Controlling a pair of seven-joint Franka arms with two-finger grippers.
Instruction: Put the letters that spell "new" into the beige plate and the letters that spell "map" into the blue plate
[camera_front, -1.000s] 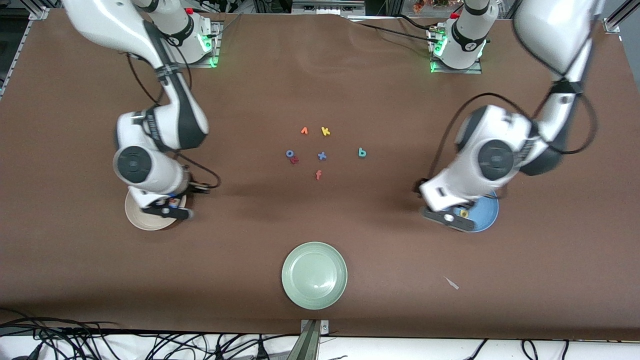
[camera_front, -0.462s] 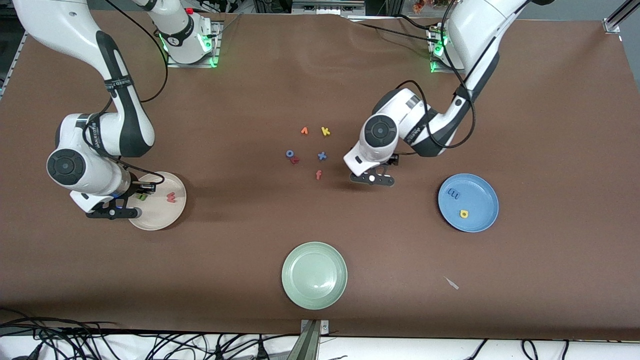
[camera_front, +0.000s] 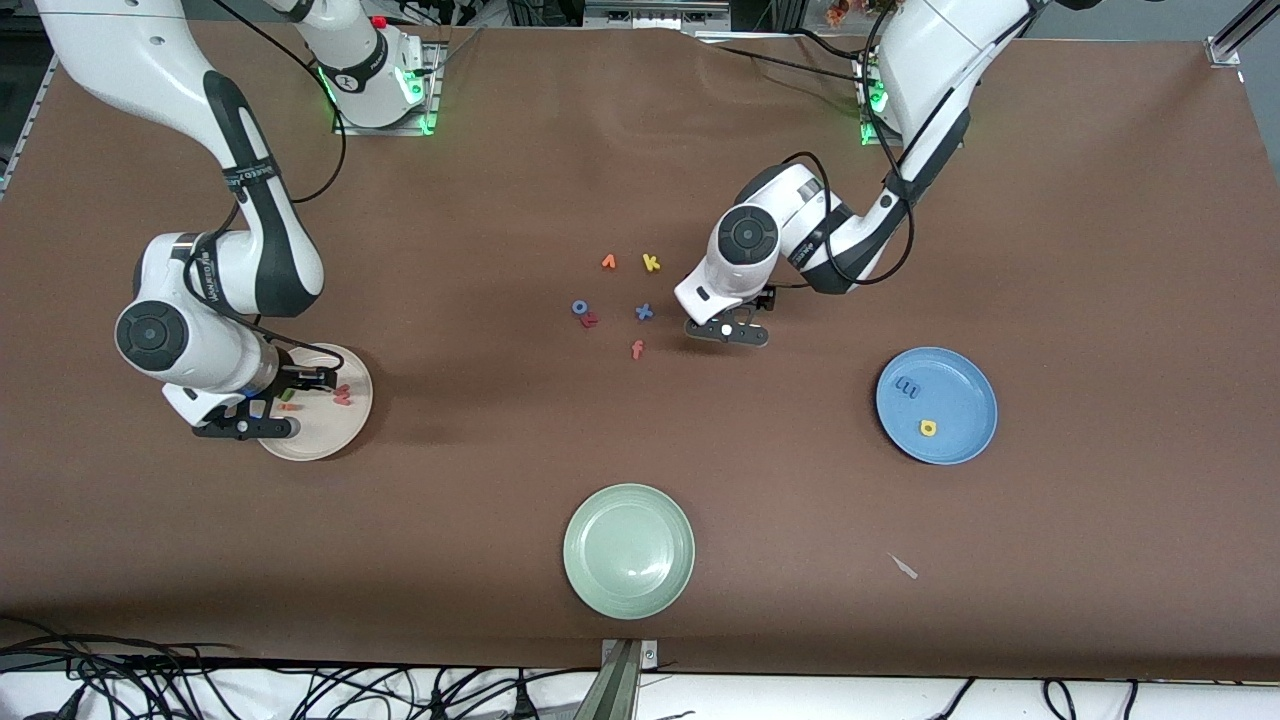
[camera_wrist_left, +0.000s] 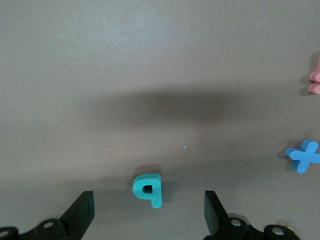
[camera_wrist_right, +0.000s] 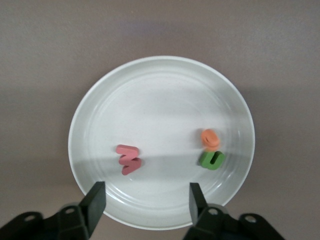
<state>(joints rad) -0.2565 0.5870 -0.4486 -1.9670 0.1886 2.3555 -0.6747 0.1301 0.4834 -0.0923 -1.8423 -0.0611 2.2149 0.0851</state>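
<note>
The beige plate (camera_front: 322, 432) (camera_wrist_right: 150, 100) holds the pinkish-red w (camera_front: 343, 395) (camera_wrist_right: 128, 159), the orange e (camera_wrist_right: 210, 138) and the green n (camera_wrist_right: 212, 160). My right gripper (camera_front: 268, 405) (camera_wrist_right: 145, 202) hangs open over the plate's edge, holding nothing. The blue plate (camera_front: 960, 395) holds the blue m (camera_front: 908, 387) and the yellow a (camera_front: 928, 428). My left gripper (camera_front: 735, 325) (camera_wrist_left: 148, 215) hovers open over the teal p (camera_wrist_left: 148, 189), which lies flat on the table between the fingers' line. In the front view the hand hides the p.
A loose cluster lies mid-table: orange v (camera_front: 608, 262), yellow k (camera_front: 651, 263), blue o (camera_front: 579, 308) touching a red letter (camera_front: 590, 320), blue x (camera_front: 644, 312) (camera_wrist_left: 303, 156), red f (camera_front: 637, 349). A pale green plate (camera_front: 628, 550) sits near the front edge, a small white scrap (camera_front: 903, 566) beside it.
The left arm swung from the blue plate to over the teal p. The right gripper opened over the beige plate, and the orange e now lies in it.
</note>
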